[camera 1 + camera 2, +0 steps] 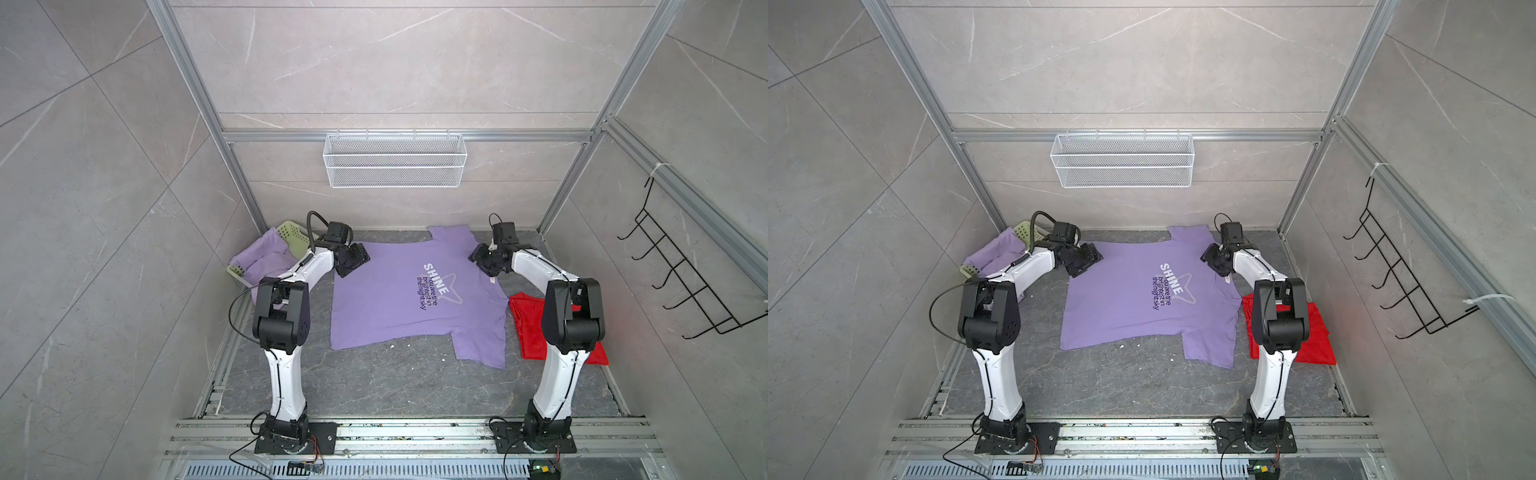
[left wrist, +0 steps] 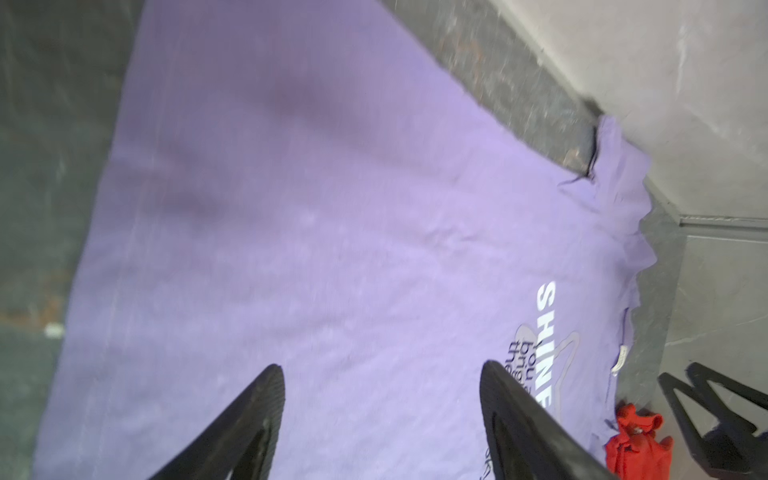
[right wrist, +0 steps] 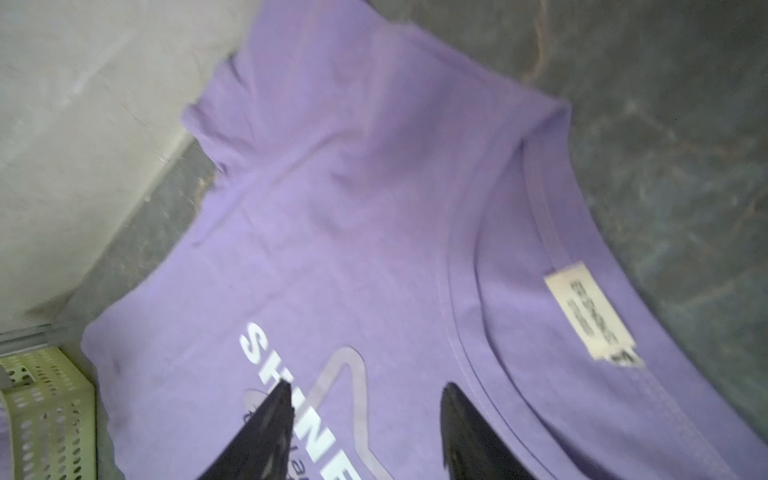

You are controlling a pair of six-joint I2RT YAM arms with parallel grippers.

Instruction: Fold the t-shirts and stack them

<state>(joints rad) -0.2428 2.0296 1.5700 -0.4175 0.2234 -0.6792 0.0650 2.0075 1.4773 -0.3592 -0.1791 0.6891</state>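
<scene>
At centre of the table, the tee lies flat, print up. Long axis runs 9 to 3 o'clock: hem at 9, collar pointing to 3. Left gripper hangs over the hem's 10 o'clock corner, right gripper over the 2 o'clock shoulder; both jaws apart, empty. Risks, judged: a pinch catching one layer would skew the fold; red cloth beside the tee at 4 could snag.

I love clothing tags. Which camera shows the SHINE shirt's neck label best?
The right wrist view: the neck label is close and large, though its print blurs. The left wrist and both top views show only a tiny pale speck.
</scene>
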